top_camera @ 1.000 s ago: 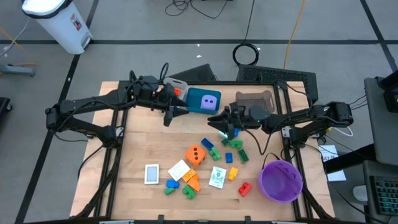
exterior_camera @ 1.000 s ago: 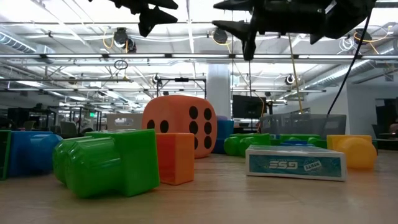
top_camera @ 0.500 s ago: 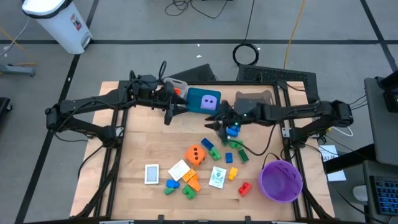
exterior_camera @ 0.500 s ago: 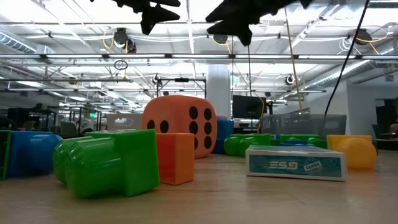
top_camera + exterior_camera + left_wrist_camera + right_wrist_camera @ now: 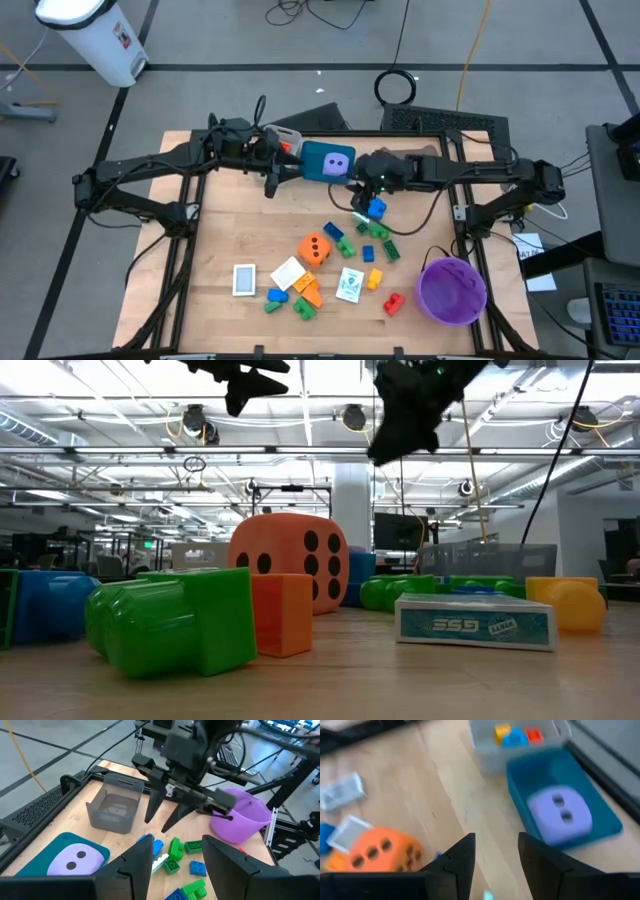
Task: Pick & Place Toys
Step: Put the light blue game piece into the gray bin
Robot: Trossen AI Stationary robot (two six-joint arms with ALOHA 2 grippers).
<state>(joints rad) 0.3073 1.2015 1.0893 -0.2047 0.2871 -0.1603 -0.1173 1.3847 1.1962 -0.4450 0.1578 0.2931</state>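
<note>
1. From overhead, the left gripper [image 5: 272,178] hangs near the teal tray [image 5: 313,152], where the purple die [image 5: 337,165] lies; whether anything sits between its fingers is too small to make out. The right gripper [image 5: 358,203] hovers just beside that tray, with a blue brick [image 5: 376,208] close under its tips. The orange die [image 5: 315,249] and the white cards [image 5: 288,272] lie well off from both.

2. At table height, both arms show only as dark shapes cut off along the top. The orange die's rounded, dotted body hides much behind it; a glossy green brick [image 5: 180,622] blocks the near left.

3. The left wrist camera shows its own fingers [image 5: 137,865] apart with nothing between them. Beyond them the right gripper's pointed fingers stand spread above loose green and blue bricks, beside a grey box tray [image 5: 115,809] and a smooth purple bowl [image 5: 241,815].

4. The right wrist picture is blurred. Its fingers [image 5: 462,855] stand apart, empty; ahead lie the purple die in its teal tray and a pale tray [image 5: 495,751] holding small bricks.
</note>
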